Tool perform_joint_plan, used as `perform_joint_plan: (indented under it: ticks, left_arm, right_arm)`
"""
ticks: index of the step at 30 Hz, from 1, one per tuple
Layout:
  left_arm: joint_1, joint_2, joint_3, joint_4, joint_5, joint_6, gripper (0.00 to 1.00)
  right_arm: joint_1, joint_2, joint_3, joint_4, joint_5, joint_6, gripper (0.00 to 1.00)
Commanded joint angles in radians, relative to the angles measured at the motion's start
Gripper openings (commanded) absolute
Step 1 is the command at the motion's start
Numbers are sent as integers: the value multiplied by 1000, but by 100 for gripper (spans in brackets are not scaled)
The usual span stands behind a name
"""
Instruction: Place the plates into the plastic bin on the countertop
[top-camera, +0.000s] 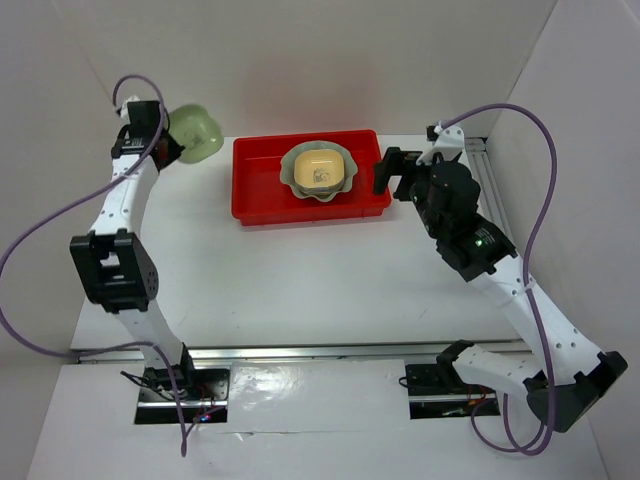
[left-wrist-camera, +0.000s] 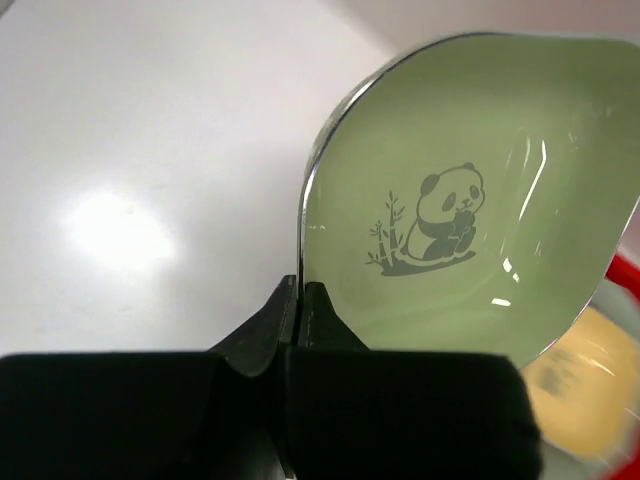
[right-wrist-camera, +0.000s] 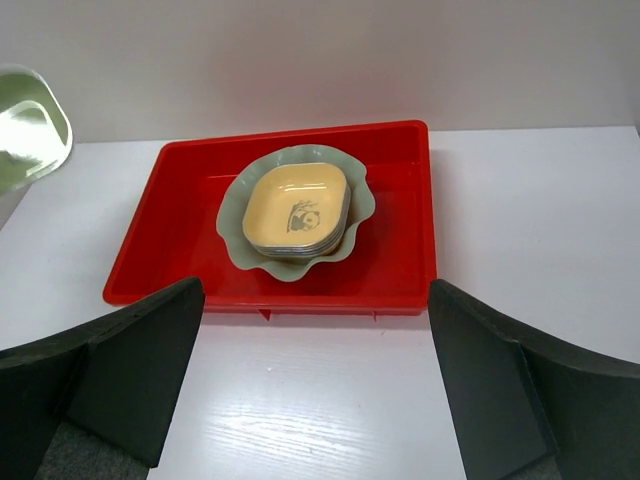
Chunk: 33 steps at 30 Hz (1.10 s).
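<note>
Green panda plate (left-wrist-camera: 450, 230) pinched at its rim between the left gripper (left-wrist-camera: 302, 298) jaws, held in the air, face turned up, long axis running out from the jaw tips, tilted. Beyond the plate's far edge sits the red bin (top-camera: 262, 205). Thin rim grip could swivel or slip during the swing, or clip the bin wall. Jaws of the right gripper (right-wrist-camera: 315, 390) spread, empty, bin straight ahead
</note>
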Motion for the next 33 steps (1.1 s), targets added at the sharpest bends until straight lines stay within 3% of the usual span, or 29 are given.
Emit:
perform_joint_plan:
  ticks: [1, 9, 17, 26, 31, 33]
  left_arm:
    - [-121, -141, 62, 124, 46, 86, 0]
    - [-362, 55, 286, 86, 203, 97, 0]
    - [-462, 330, 539, 64, 320, 94, 0]
    - [-485, 424, 476, 126, 323, 94, 0]
    - [-476, 456, 476, 116, 314, 103, 15]
    - [-476, 465, 476, 116, 304, 103, 15]
  right_arm:
    - [-16, 11, 17, 13, 56, 38, 100]
    - [-25, -41, 36, 33, 36, 69, 100]
    - [-25, -102, 37, 24, 62, 69, 100]
    - [-25, -102, 60, -22, 53, 69, 100]
    - [-25, -102, 41, -22, 53, 69, 100]
    - [-25, -102, 41, -13, 53, 69, 100]
